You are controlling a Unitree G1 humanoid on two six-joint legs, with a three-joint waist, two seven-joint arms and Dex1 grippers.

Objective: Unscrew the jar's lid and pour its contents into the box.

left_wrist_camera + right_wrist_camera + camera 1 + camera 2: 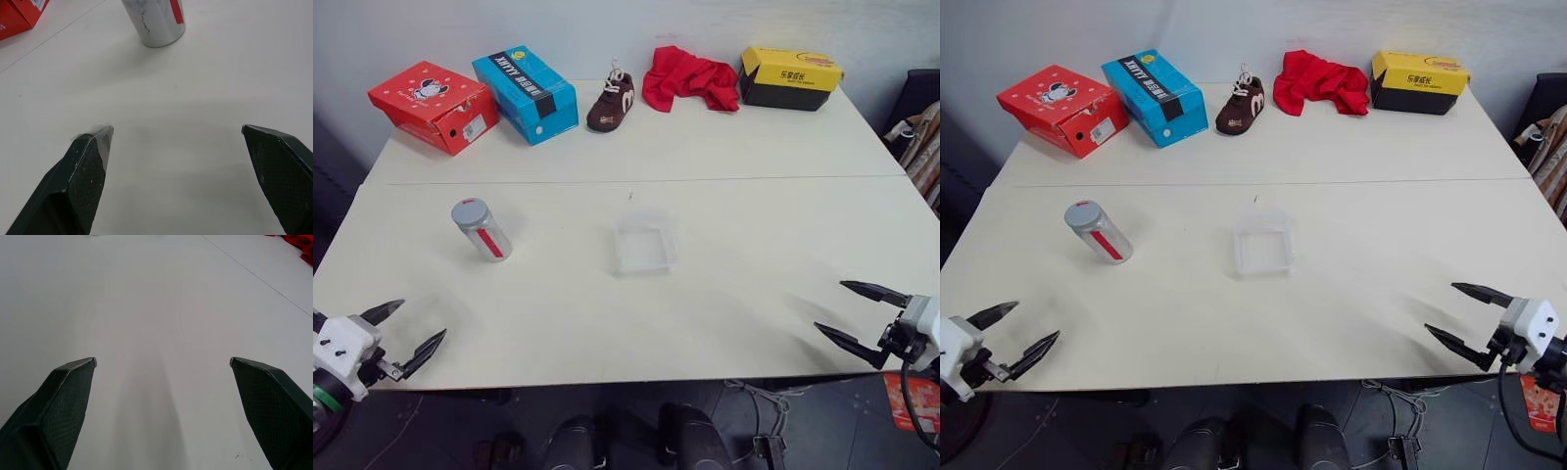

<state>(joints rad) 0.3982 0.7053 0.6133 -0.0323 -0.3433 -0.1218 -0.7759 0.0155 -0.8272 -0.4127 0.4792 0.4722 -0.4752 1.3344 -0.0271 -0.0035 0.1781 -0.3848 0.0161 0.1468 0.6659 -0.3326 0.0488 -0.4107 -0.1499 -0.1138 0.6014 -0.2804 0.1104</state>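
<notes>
The silvery jar [482,229] with a red stripe stands upright on the left half of the white table [734,147], its grey lid [470,211] screwed on top. The contents are hidden inside. The clear plastic box [644,242] sits near the table's middle, to the right of the jar. My left gripper [411,326] hovers open at the front left edge, well short of the jar [155,20]. At the front right edge my right gripper [852,310] is open too, with nothing between its fingers.
Along the far edge lie a red shoe box [433,105], a blue shoe box [526,93], a brown shoe [611,103], a red cloth [689,76] and a yellow-black shoe box [790,77]. A seam [705,179] crosses the table.
</notes>
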